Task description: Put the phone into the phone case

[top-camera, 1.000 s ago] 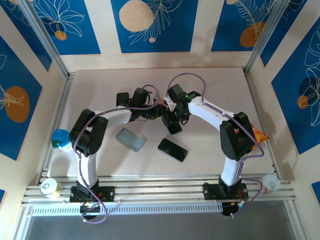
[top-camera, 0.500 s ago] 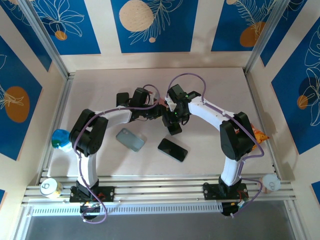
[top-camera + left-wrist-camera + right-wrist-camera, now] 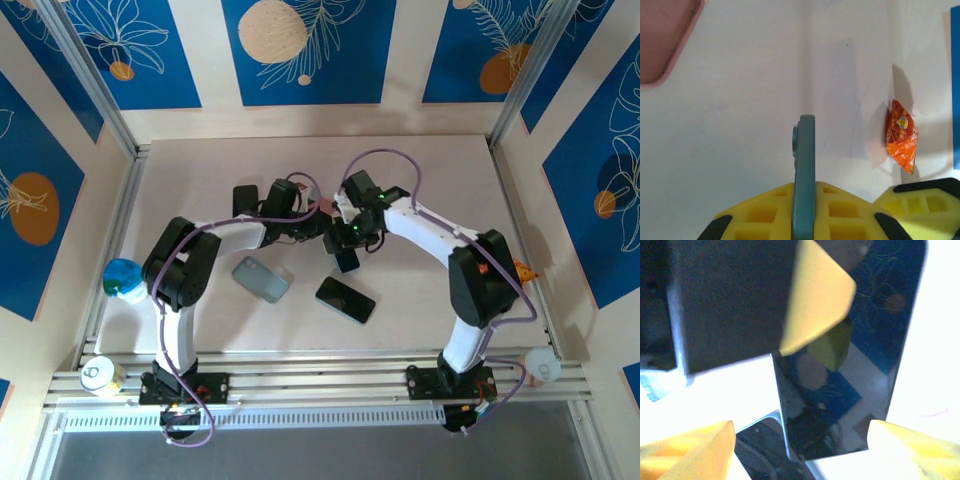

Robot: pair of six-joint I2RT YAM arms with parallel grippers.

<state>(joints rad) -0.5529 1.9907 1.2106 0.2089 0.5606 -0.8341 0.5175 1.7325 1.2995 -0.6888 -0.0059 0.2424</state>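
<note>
My left gripper (image 3: 804, 189) is shut on a thin teal-edged phone (image 3: 804, 160), seen edge-on and standing upright between the yellow pads. In the right wrist view the same phone (image 3: 840, 390) shows its dark glossy screen, with a yellow left finger (image 3: 815, 295) on its top. My right gripper (image 3: 801, 427) is open, its fingers on either side of the phone's lower end. From above, both grippers meet mid-table, left gripper (image 3: 320, 228) and right gripper (image 3: 349, 238), with the phone (image 3: 347, 260) just below. The teal-grey phone case (image 3: 260, 279) lies flat to the left.
A second black phone (image 3: 345, 299) lies on the table in front of the grippers. An orange snack packet (image 3: 520, 268) sits at the right wall. A blue object (image 3: 120, 275), a can (image 3: 97, 374) and a white cup (image 3: 540, 366) stand along the near edges. A pink tray corner (image 3: 660, 40) lies nearby.
The right arm has shifted slightly to the right and its gripper has turned a little around the held phone. The left gripper has just closed on the phone.
</note>
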